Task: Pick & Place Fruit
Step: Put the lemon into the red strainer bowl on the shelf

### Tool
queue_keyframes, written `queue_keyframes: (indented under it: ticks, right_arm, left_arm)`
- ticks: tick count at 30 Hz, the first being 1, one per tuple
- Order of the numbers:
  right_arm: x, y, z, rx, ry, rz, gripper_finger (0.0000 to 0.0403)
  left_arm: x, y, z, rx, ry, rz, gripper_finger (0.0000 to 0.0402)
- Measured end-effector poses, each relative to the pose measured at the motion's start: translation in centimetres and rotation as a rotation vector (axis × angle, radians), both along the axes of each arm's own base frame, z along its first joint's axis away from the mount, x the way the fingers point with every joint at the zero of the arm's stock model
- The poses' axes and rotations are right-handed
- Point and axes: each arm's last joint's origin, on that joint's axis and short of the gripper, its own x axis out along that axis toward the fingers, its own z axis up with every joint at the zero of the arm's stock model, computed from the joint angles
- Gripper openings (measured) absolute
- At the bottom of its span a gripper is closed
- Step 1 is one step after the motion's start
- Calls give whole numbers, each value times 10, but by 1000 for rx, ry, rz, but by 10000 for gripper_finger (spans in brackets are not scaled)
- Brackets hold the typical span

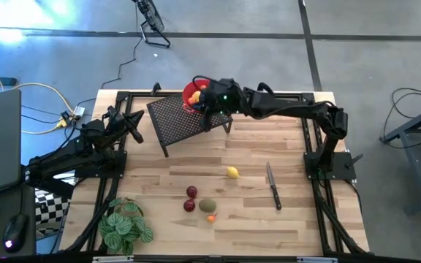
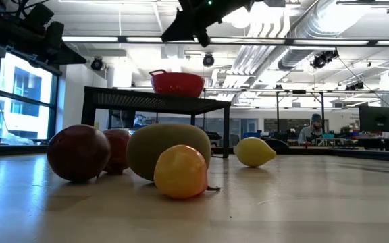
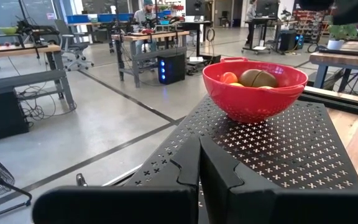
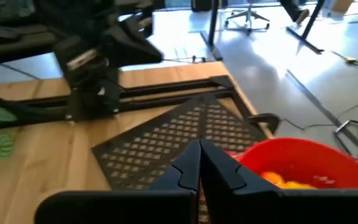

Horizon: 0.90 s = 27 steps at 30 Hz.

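Low view, foreground: a small orange fruit (image 2: 180, 171) lies nearest on the pale wooden tabletop (image 2: 302, 202), touching an olive-green oval fruit (image 2: 161, 147) behind it. Beside these sit two dark red round fruits (image 2: 79, 152), one partly hidden behind the other. A yellow lemon-like fruit (image 2: 254, 152) lies apart from the group. In the high view the same cluster occupies the middle of the table's near half, with a kitchen knife (image 1: 272, 187) well apart toward the right arm's side and a green leafy plant (image 1: 125, 225) at the near left corner.

Middle distance: a black perforated metal stand (image 1: 183, 117) carries a red bowl (image 1: 194, 93) at its far edge. The left wrist view shows an orange and a brown fruit already in the bowl. The right gripper (image 1: 209, 102) hangs above the bowl, fingers closed together and holding nothing. The left gripper (image 1: 135, 132) waits beside the stand on the table's left side, fingers likewise pressed shut and empty.

Background: an open workshop with polished concrete floor, workbenches, office chairs, monitors and exposed ceiling ducts. A seated person (image 2: 314, 128) shows at a far desk.
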Motion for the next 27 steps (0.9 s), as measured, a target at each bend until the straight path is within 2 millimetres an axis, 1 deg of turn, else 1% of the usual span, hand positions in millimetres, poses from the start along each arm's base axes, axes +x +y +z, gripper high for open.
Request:
queue_keyframes:
  ticks: [5, 12, 16, 22, 27]
  right_arm:
    - [3, 11, -17, 13, 11, -8, 2]
    - [6, 23, -26, 34, -12, 8, 2]
    - [9, 32, -28, 39, -51, 28, 2]
    - [11, 44, -28, 10, -47, -6, 2]
    - [11, 50, -28, -4, -42, 4, 2]
  left_arm:
    - [0, 0, 0, -1, 0, -6, 0]
    - [0, 0, -1, -5, 13, -6, 0]
    - [0, 0, -3, -13, 31, -7, 0]
    - [0, 0, -5, -20, 47, -8, 0]
    - [0, 0, -5, -20, 47, -8, 0]
